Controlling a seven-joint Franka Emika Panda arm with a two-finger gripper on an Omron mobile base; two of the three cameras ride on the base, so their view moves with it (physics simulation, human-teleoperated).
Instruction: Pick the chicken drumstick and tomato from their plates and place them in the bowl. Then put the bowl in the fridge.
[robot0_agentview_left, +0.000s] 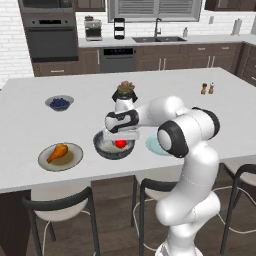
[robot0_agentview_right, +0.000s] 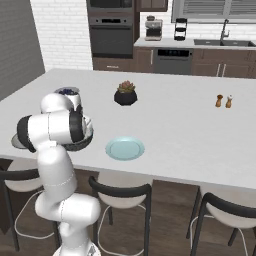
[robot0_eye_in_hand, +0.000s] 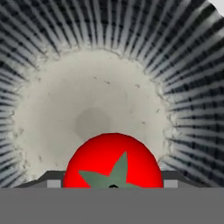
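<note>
While the end effector (robot0_agentview_left: 121, 141) is gripping the tomato (robot0_agentview_left: 120, 144) just inside the bowl (robot0_agentview_left: 103, 148), letting go low at its centre looks wisest, sparing any bounce; the drumstick (robot0_agentview_left: 58, 152) is waiting left.

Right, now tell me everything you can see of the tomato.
The tomato is small, round and glossy red, with a green star-shaped calyx facing the hand camera. It sits between the gripper fingers, over the whitish speckled inside of the bowl. From the left base view it shows red inside the bowl's rim, under the hand. Whether it touches the bowl's floor cannot be told.
</note>
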